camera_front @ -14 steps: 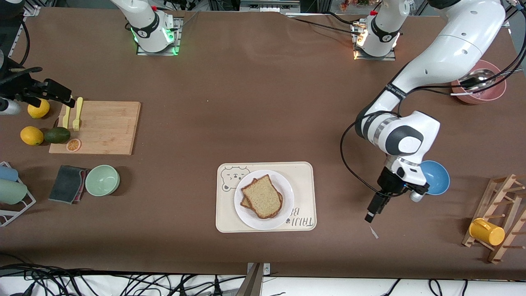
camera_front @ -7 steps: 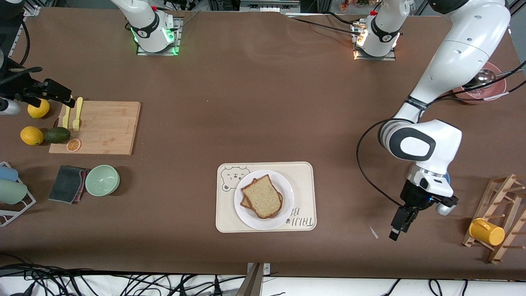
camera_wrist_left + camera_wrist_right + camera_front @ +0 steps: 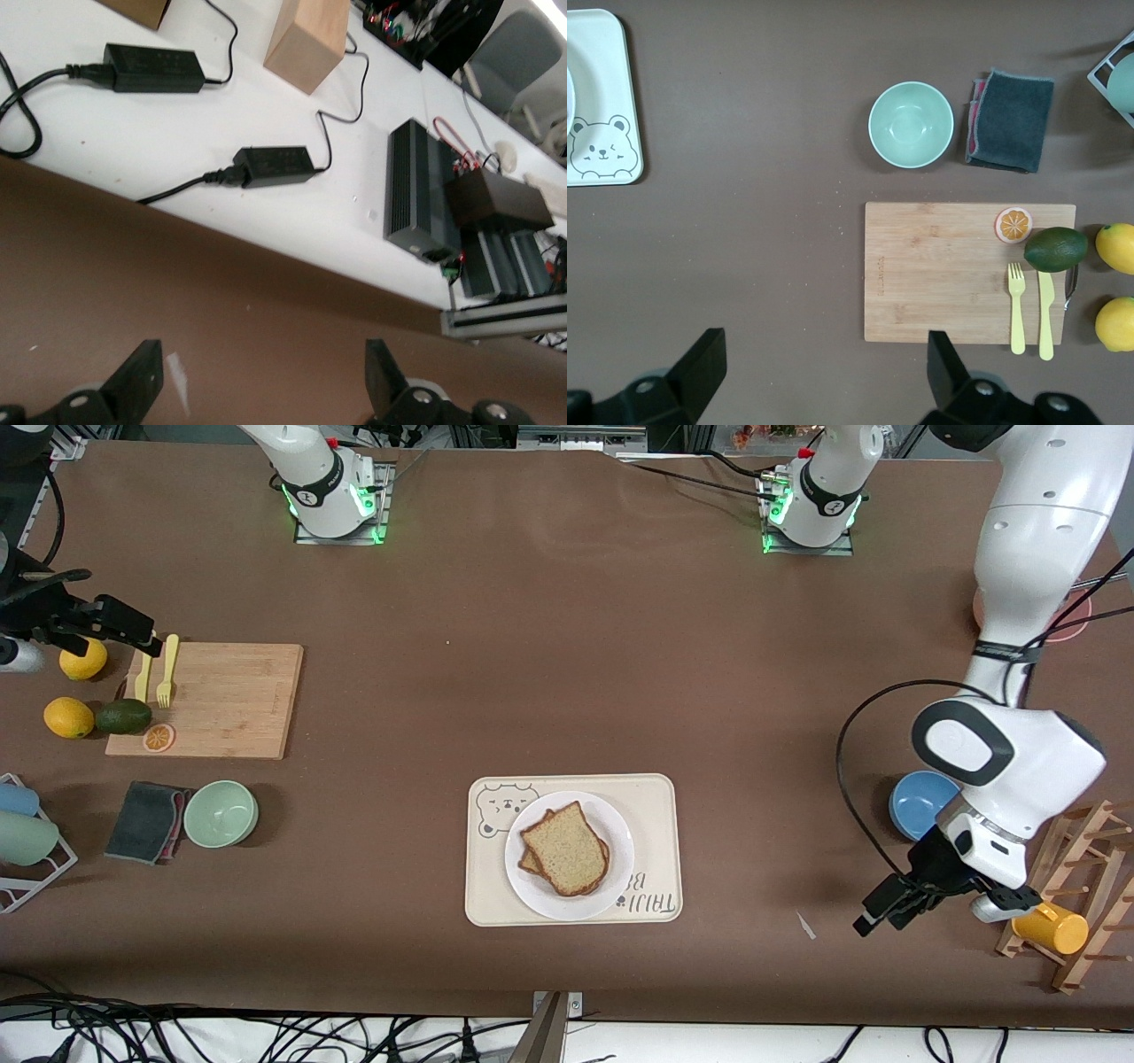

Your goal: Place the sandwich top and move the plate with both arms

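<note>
Right wrist view only: cutting board [image 3: 957, 273], green bowl [image 3: 911, 124] and grey cloth [image 3: 1010, 119] beneath the right gripper [image 3: 824, 376]; tray [image 3: 607, 106] corner toward one finger.
Right gripper: jaws wide apart, holding nothing.
Front view only: sandwich top [image 3: 567, 849] on the plate [image 3: 620, 837], well apart from either gripper's fingers.
Left wrist view only: table edge, power bricks [image 3: 270, 166] on white tabletop.
Left gripper [image 3: 881, 912]: spread fully, empty, over bare table near the mug rack [image 3: 1085, 895].

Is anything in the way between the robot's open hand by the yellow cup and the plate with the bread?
Nothing visible is. Between the open left gripper and the plate lies bare brown table with only a tiny white scrap on it. The plate sits on the bear tray, sandwich top already on it.
</note>
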